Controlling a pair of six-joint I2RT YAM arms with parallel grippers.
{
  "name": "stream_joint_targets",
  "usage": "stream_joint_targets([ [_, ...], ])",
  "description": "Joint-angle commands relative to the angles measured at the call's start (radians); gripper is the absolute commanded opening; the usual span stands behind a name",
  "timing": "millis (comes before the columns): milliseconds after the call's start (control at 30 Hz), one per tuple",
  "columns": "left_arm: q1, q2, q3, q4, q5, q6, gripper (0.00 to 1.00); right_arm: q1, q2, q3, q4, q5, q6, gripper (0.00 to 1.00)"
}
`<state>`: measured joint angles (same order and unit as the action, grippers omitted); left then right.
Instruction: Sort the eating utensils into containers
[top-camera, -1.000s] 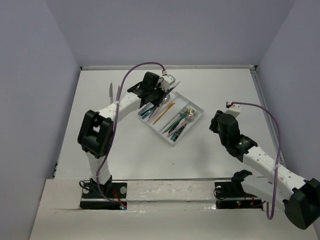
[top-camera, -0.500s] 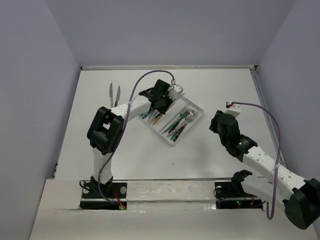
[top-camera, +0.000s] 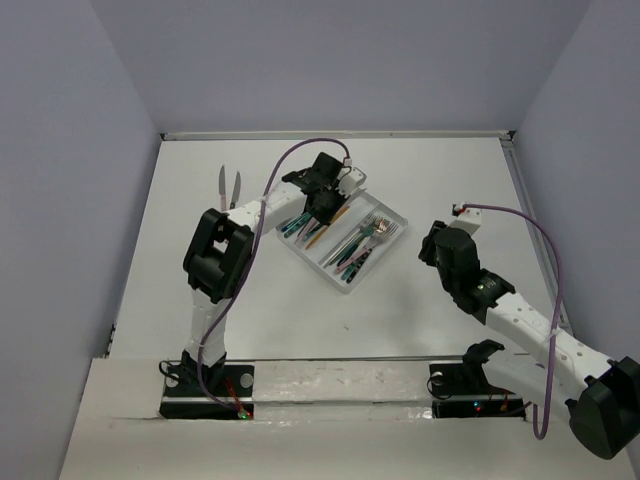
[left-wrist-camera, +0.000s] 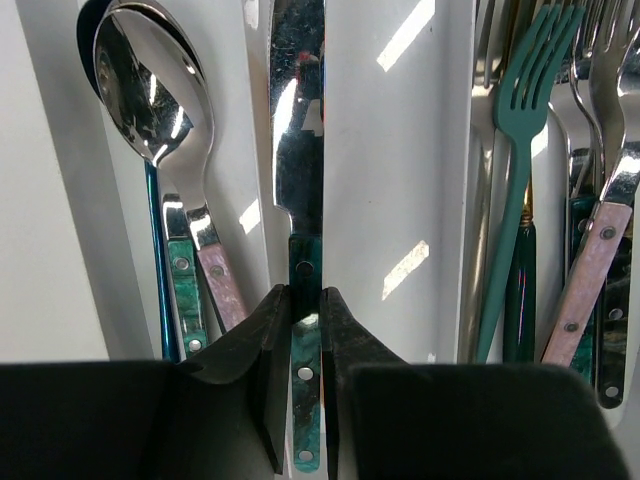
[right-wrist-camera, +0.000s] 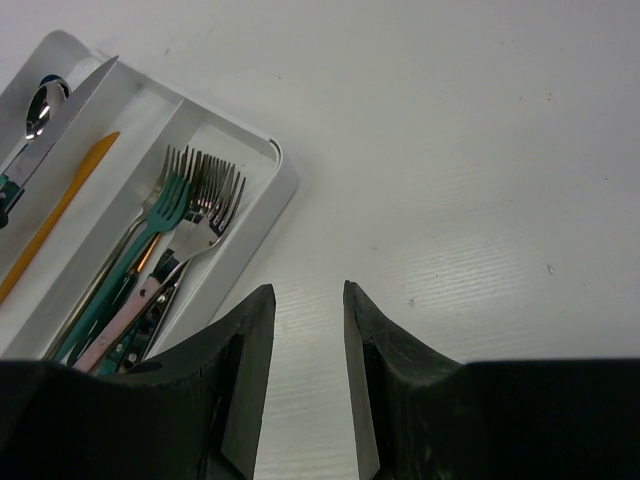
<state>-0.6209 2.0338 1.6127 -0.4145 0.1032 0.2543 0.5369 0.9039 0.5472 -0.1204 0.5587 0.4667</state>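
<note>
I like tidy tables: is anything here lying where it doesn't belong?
Yes: two utensils lie on the bare table, left of the tray and outside it, unsorted. Nothing looks spilled or broken.

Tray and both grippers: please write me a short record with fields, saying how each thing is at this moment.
left gripper: shut on the handle of a teal-handled knife
knife position: over the middle compartment of the tray; whether it rests there, cannot tell
spoons: in the compartment on one side of the knife
forks: in the compartment on the other side
right gripper: open, empty, above the bare table beside the tray
outside the tray: two utensils lying on the table
</note>
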Motion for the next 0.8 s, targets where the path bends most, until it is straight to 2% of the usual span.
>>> stream_joint_targets([
  [0,-0.002,-0.043,0.024,-0.066,0.029,0.004,0.0,0.0,-0.016,0.026,0.041,0.021,-0.013,0.4],
  [767,-0.013,0.049,0.044,-0.093,0.089,-0.03,0.0,0.0,-0.028,0.025,0.042,0.035,-0.019,0.4],
])
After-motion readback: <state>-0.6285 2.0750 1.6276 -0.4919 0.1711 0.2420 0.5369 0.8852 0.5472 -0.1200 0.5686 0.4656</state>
